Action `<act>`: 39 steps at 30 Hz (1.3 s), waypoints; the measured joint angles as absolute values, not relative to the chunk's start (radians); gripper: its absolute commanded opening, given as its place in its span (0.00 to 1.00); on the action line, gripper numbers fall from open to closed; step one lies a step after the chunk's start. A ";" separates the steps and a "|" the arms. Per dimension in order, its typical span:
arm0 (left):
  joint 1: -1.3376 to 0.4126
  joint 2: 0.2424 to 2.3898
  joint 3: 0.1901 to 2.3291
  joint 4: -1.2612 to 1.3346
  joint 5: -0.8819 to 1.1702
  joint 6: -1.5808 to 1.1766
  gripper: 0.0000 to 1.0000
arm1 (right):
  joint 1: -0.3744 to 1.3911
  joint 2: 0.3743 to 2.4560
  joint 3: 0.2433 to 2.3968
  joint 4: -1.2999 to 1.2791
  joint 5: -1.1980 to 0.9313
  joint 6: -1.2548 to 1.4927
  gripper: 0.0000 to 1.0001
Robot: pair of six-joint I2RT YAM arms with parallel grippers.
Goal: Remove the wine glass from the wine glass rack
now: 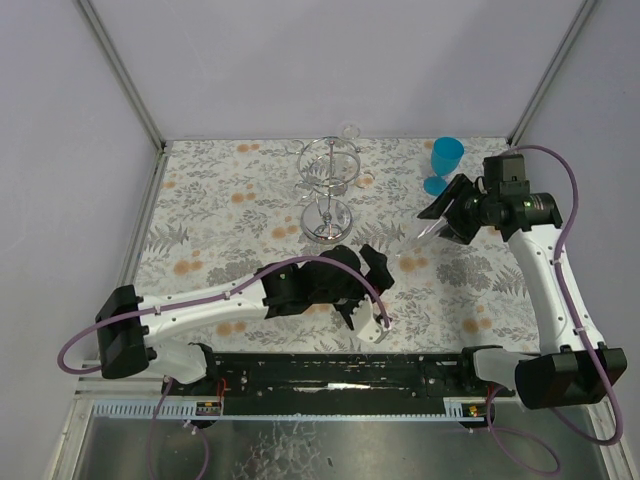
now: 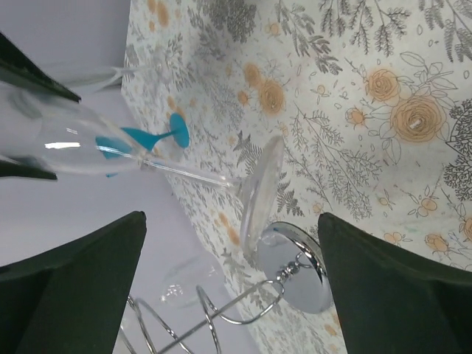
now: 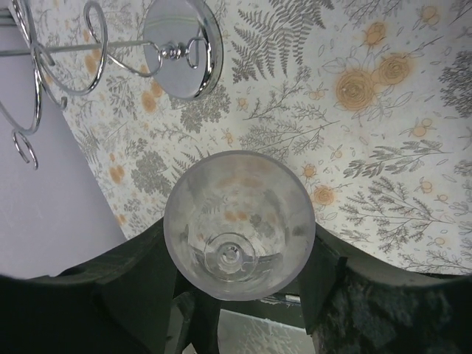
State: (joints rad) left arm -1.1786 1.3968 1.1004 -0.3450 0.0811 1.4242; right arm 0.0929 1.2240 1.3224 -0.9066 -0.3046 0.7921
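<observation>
The chrome wine glass rack [image 1: 328, 195] stands at the back middle of the table; its round base also shows in the left wrist view [image 2: 299, 265] and the right wrist view [image 3: 181, 48]. My right gripper [image 1: 442, 220] is to the right of the rack, shut on the bowl of a clear wine glass [image 3: 240, 221]. The glass is held clear of the rack and tilted, its foot [image 2: 262, 195] pointing towards the rack. My left gripper [image 1: 377, 292] is open and empty in front of the rack, its fingers [image 2: 74, 287] wide apart.
A blue stemmed glass [image 1: 444, 162] stands at the back right, just behind my right gripper. Another clear glass [image 1: 350, 130] is at the back edge behind the rack; it also shows in the left wrist view [image 2: 184, 284]. Walls close the back and sides.
</observation>
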 measured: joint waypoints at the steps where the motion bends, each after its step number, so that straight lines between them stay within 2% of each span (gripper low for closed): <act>1: -1.178 1.398 1.100 -0.339 0.073 1.414 1.00 | 0.084 1.224 1.325 -0.909 -0.299 0.787 0.26; 7: -1.178 1.404 1.124 -0.337 0.061 1.308 1.00 | 0.025 1.275 1.465 -0.961 -0.198 0.720 0.27; 14: -1.169 1.469 1.314 -0.375 0.071 1.069 1.00 | 0.013 1.309 1.600 -0.912 0.083 0.600 0.27; 18: -1.134 1.535 1.474 -0.418 0.108 0.896 0.99 | 0.013 1.262 1.495 -0.786 0.246 0.513 0.27; 26: -0.981 1.672 1.747 -0.525 0.220 0.580 0.98 | 0.012 1.109 1.093 -0.451 0.465 0.342 0.28; 32: -0.962 1.680 1.772 -0.583 0.266 0.475 0.97 | 0.012 1.072 0.912 -0.173 0.557 0.221 0.29; 39: -0.961 1.684 1.798 -0.638 0.289 0.421 0.98 | -0.003 1.160 0.874 0.028 0.591 0.149 0.29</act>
State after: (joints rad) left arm -0.9611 1.6840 1.7977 -0.6384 0.2893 0.4206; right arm -0.0032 1.1603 0.8738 0.0284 0.5915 0.1486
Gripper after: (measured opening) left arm 0.976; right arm 0.637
